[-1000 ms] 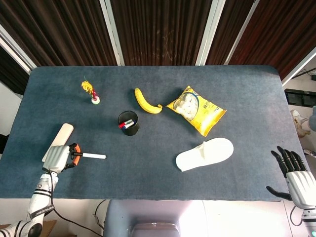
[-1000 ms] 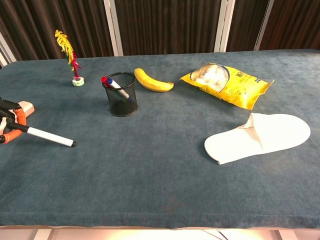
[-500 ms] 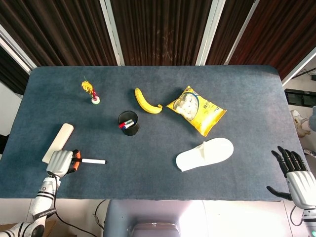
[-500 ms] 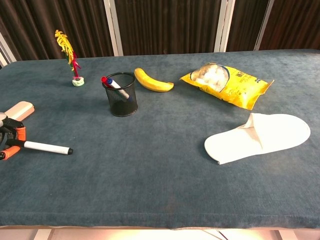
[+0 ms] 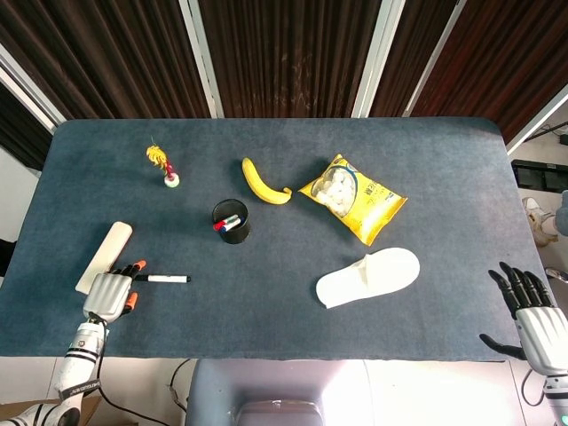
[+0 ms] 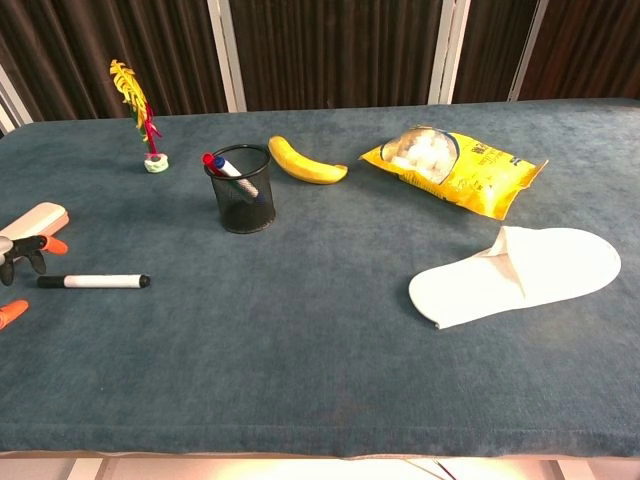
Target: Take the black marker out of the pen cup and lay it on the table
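The black marker (image 5: 166,279) (image 6: 94,282) lies flat on the blue table, white barrel with black ends, at the front left. My left hand (image 5: 110,293) (image 6: 22,265) sits just left of it with its orange-tipped fingers spread apart, holding nothing and clear of the marker. The black mesh pen cup (image 5: 232,221) (image 6: 243,188) stands upright mid-table with a red-capped and a blue-capped marker still inside. My right hand (image 5: 532,318) hangs open past the table's front right corner, seen only in the head view.
A beige flat block (image 5: 105,256) lies behind my left hand. A banana (image 5: 263,182), a yellow snack bag (image 5: 353,198) and a white slipper (image 5: 369,277) lie right of the cup. A small feathered toy (image 5: 163,166) stands at the back left.
My left hand let go of the black marker and opened its fingers. The marker now lies flat on the table, and the hand has come down to the table.
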Available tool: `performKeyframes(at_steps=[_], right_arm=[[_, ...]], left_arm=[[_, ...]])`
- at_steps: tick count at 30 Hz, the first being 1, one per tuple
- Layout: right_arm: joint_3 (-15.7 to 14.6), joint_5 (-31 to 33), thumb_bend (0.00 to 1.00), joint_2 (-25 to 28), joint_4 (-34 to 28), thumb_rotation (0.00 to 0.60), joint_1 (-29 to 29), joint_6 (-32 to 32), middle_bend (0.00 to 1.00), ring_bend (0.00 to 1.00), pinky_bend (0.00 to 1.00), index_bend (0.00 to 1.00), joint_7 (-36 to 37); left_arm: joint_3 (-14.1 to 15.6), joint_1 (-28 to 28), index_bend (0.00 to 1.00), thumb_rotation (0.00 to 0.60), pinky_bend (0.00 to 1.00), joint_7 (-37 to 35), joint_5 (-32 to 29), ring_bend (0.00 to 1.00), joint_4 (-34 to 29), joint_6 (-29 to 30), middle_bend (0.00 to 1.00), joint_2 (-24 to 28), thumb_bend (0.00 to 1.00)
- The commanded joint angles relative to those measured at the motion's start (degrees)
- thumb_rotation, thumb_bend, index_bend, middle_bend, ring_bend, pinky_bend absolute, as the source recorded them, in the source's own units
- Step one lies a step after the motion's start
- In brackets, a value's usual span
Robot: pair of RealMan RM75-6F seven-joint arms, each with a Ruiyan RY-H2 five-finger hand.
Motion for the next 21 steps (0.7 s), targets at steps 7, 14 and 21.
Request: performKeyframes(at_steps=[7,14,21], right_arm=[[0.1,-0.1,0.18,0.0,0.1,0.6,-0.2,0.5,0.05,0.02,0.15,0.1,0.1],[0.6,0.0,0.18,-0.2,0.0,0.6,-0.5,1.7,0.05,0.02,0.15,0.1,-0.4],[1.3,-0.2,0.18,-0.5,0.2,0.6,-1.5,4.5,0.05,0.02,0.15,0.11,-1.2]], left_arm=[[-4.2,1.5,0.12,0.6,0.42,-0.3,7.2,0.27,-14.5,12.4,0.17,12.1,0.43],[-4.7,3.3,0.14,0.6,0.32,-3.8,14.1,0.21,-18.0,18.9,0.16,20.3,0.45],[-1.9,7.5,0.15,0.6,0.31,-7.9,16.3,0.19,-18.0,21.7,0.15,24.1,0.55]])
